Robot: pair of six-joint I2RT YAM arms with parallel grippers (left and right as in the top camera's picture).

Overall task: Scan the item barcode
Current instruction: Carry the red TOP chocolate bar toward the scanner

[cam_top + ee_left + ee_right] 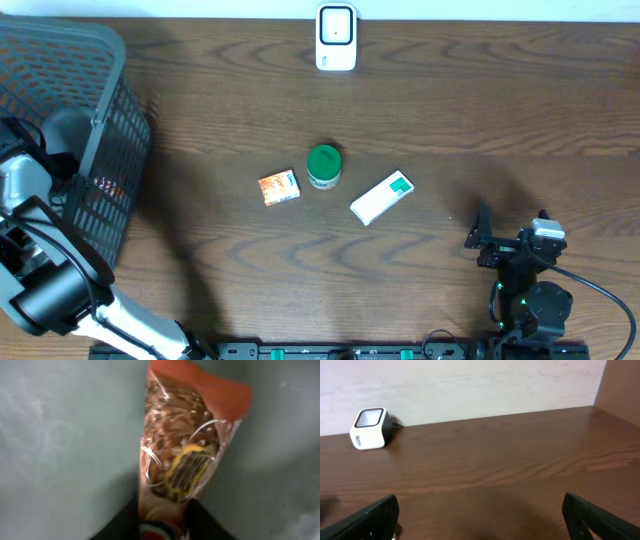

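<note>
Closest to my left wrist camera is a snack packet (pixel 187 455), orange at its far end with a clear crinkled film over brown contents and a yellow patch. It lies on a plain grey surface. My left gripper (pixel 162 522) has its dark fingers (pixel 120 525) pressed against the two sides of the near end of the packet, so I read that as a grip (the very tips are cut off by the picture's lower edge). From overhead, the left arm reaches into the grey mesh basket (pixel 110 110) at the table's left end, and a speck of orange shows through its side wall; the packet sits in there.

My right gripper (pixel 480 515) is held well above the brown table (pixel 520 460) with its fingers spread wide and nothing between them. Ahead of it the white barcode scanner (pixel 369 428) stands at the far edge, by the wall.

Mid-table lie a small orange box (pixel 279 187), a green-lidded tub (pixel 324 166) just beside it, and a white-and-green box (pixel 382 197), all well apart from both grippers.
</note>
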